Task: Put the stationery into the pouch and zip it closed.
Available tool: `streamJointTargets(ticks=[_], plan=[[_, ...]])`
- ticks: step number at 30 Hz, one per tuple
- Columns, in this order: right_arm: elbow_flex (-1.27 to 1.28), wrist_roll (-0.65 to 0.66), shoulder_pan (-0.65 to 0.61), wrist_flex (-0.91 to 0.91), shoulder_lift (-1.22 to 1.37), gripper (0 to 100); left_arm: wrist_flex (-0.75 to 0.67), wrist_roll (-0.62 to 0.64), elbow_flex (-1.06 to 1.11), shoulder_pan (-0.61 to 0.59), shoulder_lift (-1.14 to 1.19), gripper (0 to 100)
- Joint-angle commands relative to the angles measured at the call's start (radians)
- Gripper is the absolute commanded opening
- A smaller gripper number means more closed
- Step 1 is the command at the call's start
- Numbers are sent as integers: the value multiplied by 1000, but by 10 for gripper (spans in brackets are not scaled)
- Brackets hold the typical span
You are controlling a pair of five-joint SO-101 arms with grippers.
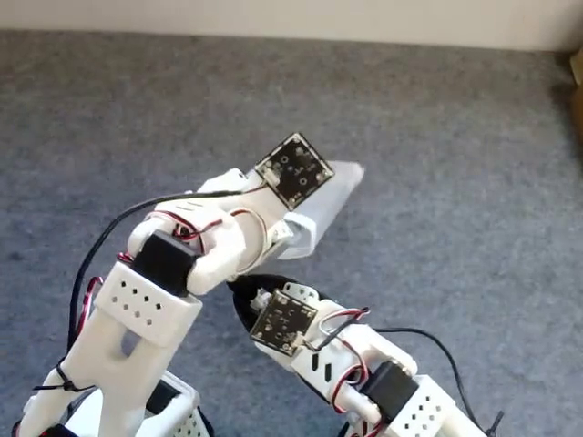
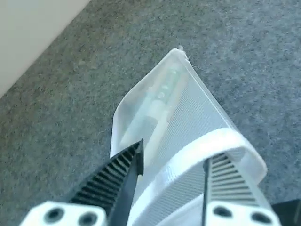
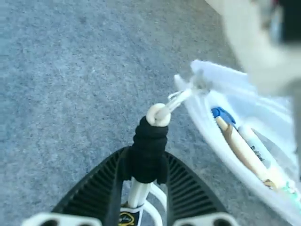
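A translucent mesh pouch (image 1: 333, 194) is held up above the grey carpet near the middle of the high view. My left gripper (image 2: 173, 153) is part open on the pouch (image 2: 188, 108) at its white zipper band, one finger on each side. A pen (image 2: 157, 106) shows through the mesh. My right gripper (image 3: 146, 157) is shut on the zipper pull (image 3: 149, 141), a black wrapped tab with a white bead, tied to the slider (image 3: 200, 84) at the pouch's (image 3: 282, 122) end. Inside lie a pencil (image 3: 237, 143) with a blue cap and a marker (image 3: 257, 149). The right gripper (image 1: 244, 296) sits just in front of the left gripper (image 1: 301, 235).
Grey carpet (image 1: 455, 137) stretches all round the pouch, with open room to the right and far side. A pale wall strip (image 1: 273, 18) runs along the far edge. A brown object (image 1: 576, 82) sits at the right border.
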Motion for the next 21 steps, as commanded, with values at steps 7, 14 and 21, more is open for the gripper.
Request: streamJointTargets(ticks=[7,14,21], plan=[[-24,12,-1,-2,-18,5,14,-8,-48,5,-62,207],[-27,6,59,-2,-18,5,138,-68,-41,4,-229,207],[-27,6,59,-2,-18,5,186,-69,-41,-76,-246,207]])
